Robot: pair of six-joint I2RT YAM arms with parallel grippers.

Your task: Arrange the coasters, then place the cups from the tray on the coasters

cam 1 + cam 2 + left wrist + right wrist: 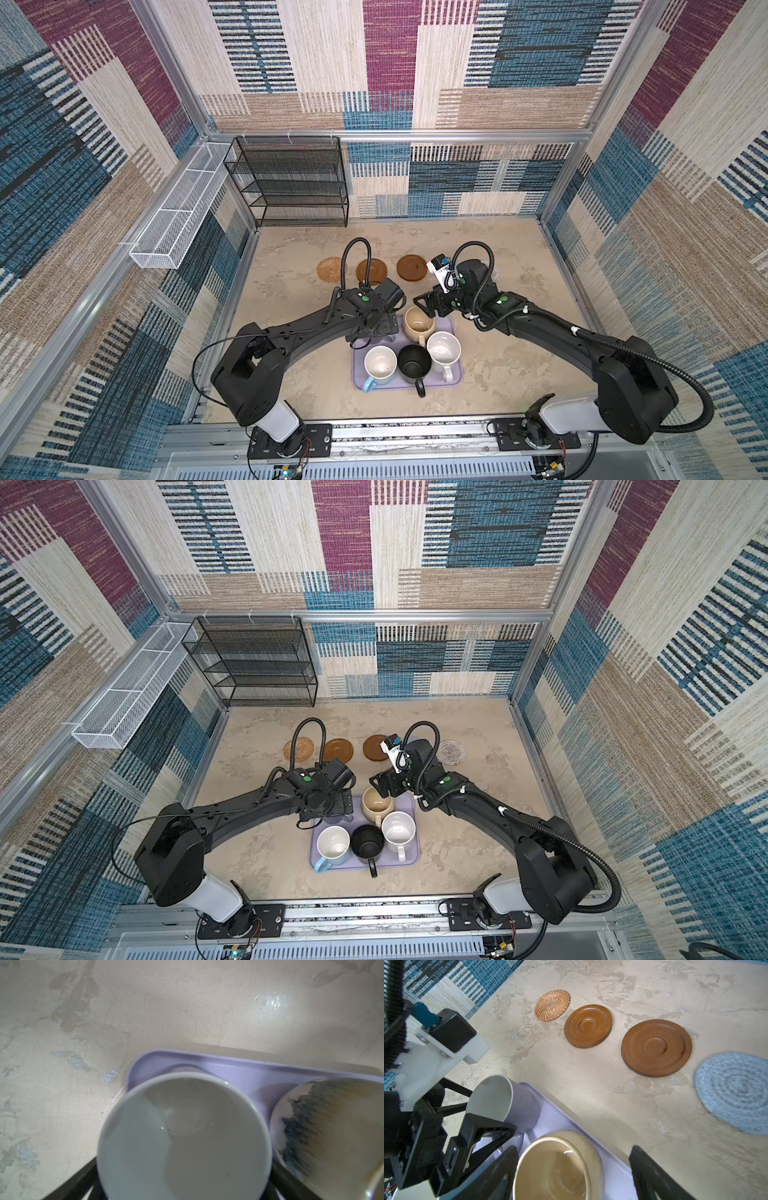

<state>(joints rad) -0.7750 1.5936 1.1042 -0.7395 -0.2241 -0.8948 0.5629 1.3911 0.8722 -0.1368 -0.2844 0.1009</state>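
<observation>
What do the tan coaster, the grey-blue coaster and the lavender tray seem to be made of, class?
Tan coaster: probably rattan, matte; coiled woven strands show.
Grey-blue coaster: seemingly spiralled yarn or cord, soft and fuzzy at its edge.
Lavender tray: likely plastic, smooth with a faint sheen and moulded rounded rim.

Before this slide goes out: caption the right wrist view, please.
Open right hand at the beige mug; four coasters lined up beyond the tray.
</observation>
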